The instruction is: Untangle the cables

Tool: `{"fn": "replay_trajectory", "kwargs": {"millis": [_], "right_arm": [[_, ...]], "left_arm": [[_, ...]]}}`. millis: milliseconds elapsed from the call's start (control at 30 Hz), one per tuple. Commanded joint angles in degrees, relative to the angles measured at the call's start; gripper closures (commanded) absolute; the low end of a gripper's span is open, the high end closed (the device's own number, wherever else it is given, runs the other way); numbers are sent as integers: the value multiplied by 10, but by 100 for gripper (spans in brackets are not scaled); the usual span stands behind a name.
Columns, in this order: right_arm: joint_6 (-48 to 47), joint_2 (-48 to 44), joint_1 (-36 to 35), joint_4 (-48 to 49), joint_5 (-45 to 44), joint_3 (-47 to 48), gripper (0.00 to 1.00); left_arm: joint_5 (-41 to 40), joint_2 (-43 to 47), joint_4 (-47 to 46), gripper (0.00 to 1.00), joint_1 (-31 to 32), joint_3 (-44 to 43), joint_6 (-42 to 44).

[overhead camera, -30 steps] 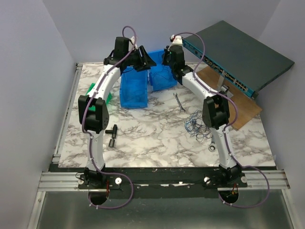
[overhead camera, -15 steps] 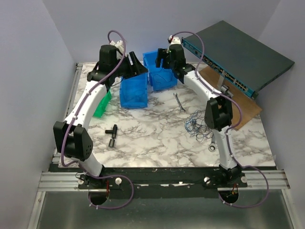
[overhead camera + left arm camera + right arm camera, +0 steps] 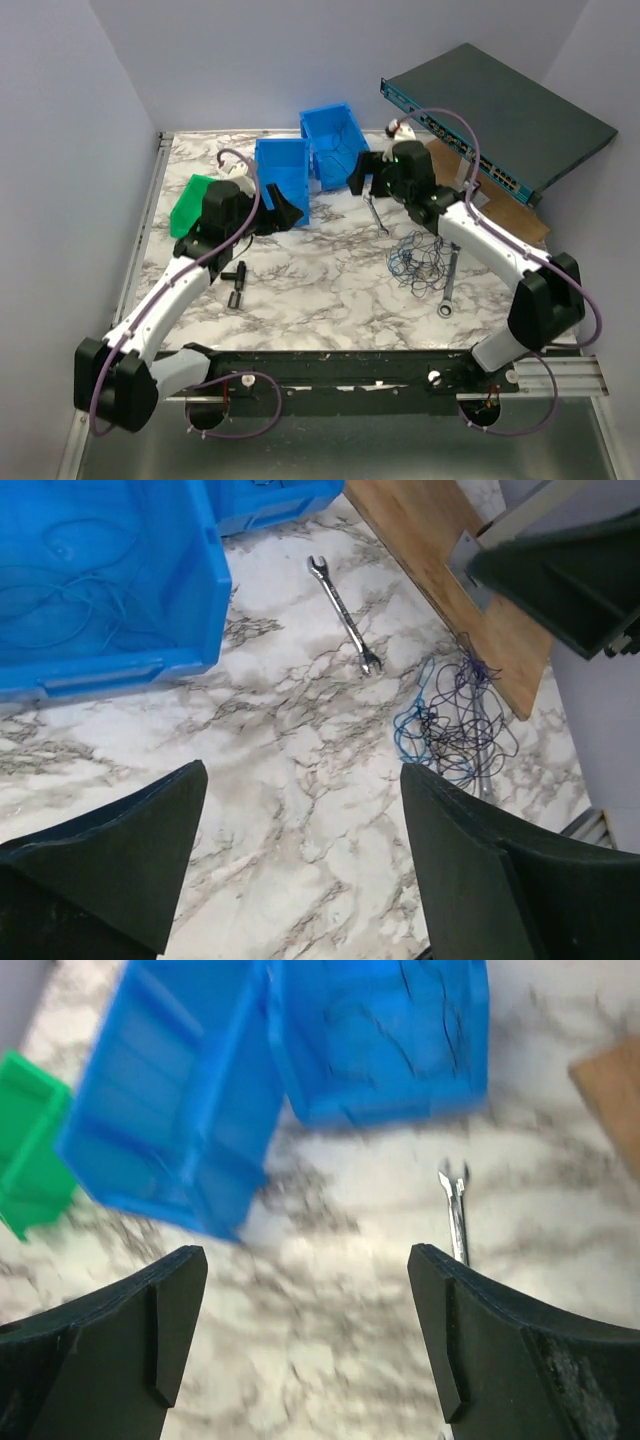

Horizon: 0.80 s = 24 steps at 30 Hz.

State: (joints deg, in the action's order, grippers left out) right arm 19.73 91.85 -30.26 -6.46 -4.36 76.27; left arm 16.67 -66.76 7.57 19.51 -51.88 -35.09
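Currently I see the cables (image 3: 418, 262) as a loose blue-and-dark tangle near the small wrench (image 3: 377, 215); left gripper (image 3: 302, 772) and right gripper (image 3: 307, 1253) jaws stand apart.

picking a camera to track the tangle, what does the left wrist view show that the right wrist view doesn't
Only the left wrist view shows the cables, a blue and dark tangle lying loose on the marble table. Only the right wrist view shows the green bin. Both show the blue bins, the small silver wrench and the table.
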Motion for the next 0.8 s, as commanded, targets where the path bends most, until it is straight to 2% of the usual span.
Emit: {"fn": "replay_trajectory", "kwargs": {"millis": [0, 100, 167, 333, 600, 767], "right_arm": [[26, -81, 3, 2, -15, -133, 11], [41, -140, 3, 2, -22, -214, 10], [53, -175, 3, 2, -28, -265, 10], [103, -231, 3, -29, -102, -349, 9], [127, -238, 3, -48, -196, -403, 8], [148, -186, 4, -62, -223, -385, 8]], "left_arm": [[-85, 92, -62, 16, 25, 102, 20], [-102, 140, -73, 10, 39, 162, 26], [-113, 168, -73, 2, 50, 197, 33], [-151, 216, -143, 1, 89, 287, 40], [-180, 219, -209, 1, 143, 338, 97], [-173, 227, -246, 1, 154, 358, 119]]}}
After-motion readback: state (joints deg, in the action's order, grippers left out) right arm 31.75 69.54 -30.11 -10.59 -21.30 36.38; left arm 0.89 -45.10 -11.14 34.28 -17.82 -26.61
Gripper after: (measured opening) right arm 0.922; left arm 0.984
